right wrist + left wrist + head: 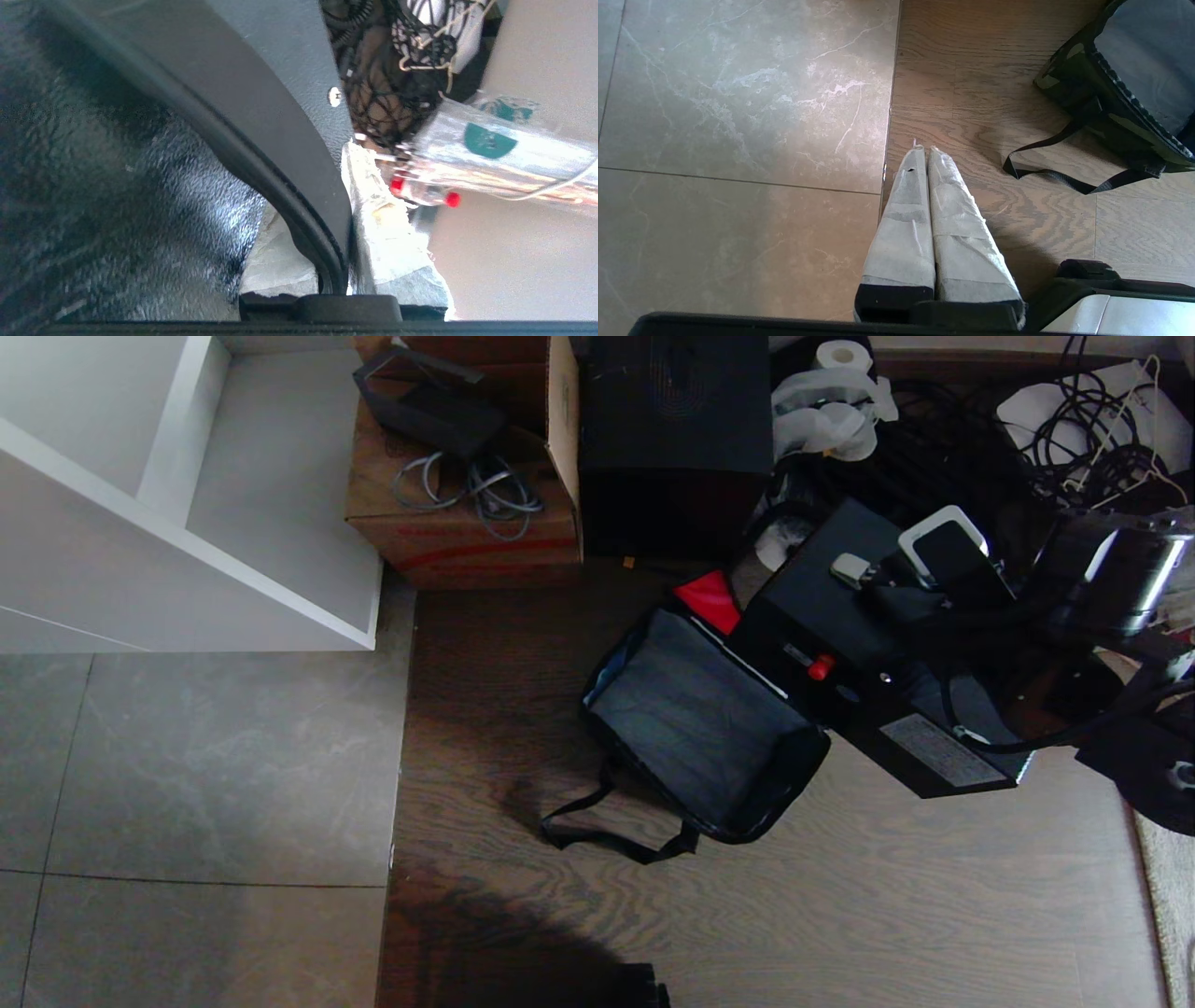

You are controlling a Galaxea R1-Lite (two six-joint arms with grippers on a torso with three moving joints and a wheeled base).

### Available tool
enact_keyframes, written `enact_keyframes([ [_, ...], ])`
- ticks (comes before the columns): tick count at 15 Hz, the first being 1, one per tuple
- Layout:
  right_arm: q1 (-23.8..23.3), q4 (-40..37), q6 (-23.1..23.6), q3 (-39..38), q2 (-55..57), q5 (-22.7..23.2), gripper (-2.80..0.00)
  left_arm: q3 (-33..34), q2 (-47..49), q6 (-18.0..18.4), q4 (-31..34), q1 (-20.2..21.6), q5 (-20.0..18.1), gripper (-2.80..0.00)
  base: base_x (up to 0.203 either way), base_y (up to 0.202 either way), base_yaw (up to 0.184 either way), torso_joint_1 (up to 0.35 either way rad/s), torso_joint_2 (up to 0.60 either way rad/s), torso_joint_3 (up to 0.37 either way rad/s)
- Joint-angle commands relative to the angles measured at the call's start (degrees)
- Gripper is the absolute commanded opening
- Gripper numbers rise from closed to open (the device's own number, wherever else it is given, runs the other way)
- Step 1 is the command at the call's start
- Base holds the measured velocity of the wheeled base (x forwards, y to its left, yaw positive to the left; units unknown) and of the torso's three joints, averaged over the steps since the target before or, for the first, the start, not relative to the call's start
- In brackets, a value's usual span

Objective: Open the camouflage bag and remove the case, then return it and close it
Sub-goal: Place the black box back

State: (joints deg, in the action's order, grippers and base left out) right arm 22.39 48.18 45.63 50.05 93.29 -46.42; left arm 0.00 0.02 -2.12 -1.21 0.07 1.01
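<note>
Camouflage bag (695, 723): it lies open on the wooden floor (840, 915), mouth up, grey lining exposed and nothing inside it. My left wrist view shows its camouflage outer wall.
Red lid panel (709, 599): it is folded back at the far corner of the camouflage bag, beside the case.
Shoulder strap (607, 826): a black loop, slack on the wooden floor at the near side of the camouflage bag.
Case (868, 653): a black rigid box, out of the bag, tilted, its lower end just past the bag's right rim. A small red spot (821, 666) shows on its side. A pale metal mount (850, 569) sits at one end of its top handle.
Right end effector (348, 233): I have it clamped on the flat black handle (261, 154) of the case. My wrapped fingers (387, 242) press the strip from both sides. In the head view my arm (1102, 588) reaches in from the right above the case.
Left end effector (924, 154): my fingers are pressed together and hold nothing. It hangs above the seam between the grey tiles (738, 140) and the wooden floor, apart from the bag.
Cardboard carton (457, 513): it stands beyond the bag with a grey cable coiled on top.
Tall black box (672, 439): it stands right of the carton.
White shelf (187, 495): it is at far left.
</note>
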Motion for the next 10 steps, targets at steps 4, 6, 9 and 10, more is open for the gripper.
enact_keyframes([
  [4,9.0,0.3,-1.0,-0.2,1.8,-2.1,-2.80,0.6,0.0,-0.1,0.0,0.0,0.0,-2.80,0.000,0.000,0.000,0.000,0.00,0.000],
  [6,11.8,0.4,-3.1,0.6,3.7,-3.0,-2.80,0.5,0.0,-0.1,0.0,0.0,0.0,-2.80,0.000,0.000,0.000,0.000,0.00,0.000],
  [9,13.8,0.6,-4.3,3.0,6.6,-3.4,-2.80,0.6,0.0,-0.1,0.0,0.0,0.0,-2.80,0.000,0.000,0.000,0.000,0.00,0.000],
  [10,14.2,0.6,-5.2,4.0,7.8,-3.5,-2.80,0.5,0.0,-0.1,0.0,0.0,0.0,-2.80,0.000,0.000,0.000,0.000,0.00,0.000],
])
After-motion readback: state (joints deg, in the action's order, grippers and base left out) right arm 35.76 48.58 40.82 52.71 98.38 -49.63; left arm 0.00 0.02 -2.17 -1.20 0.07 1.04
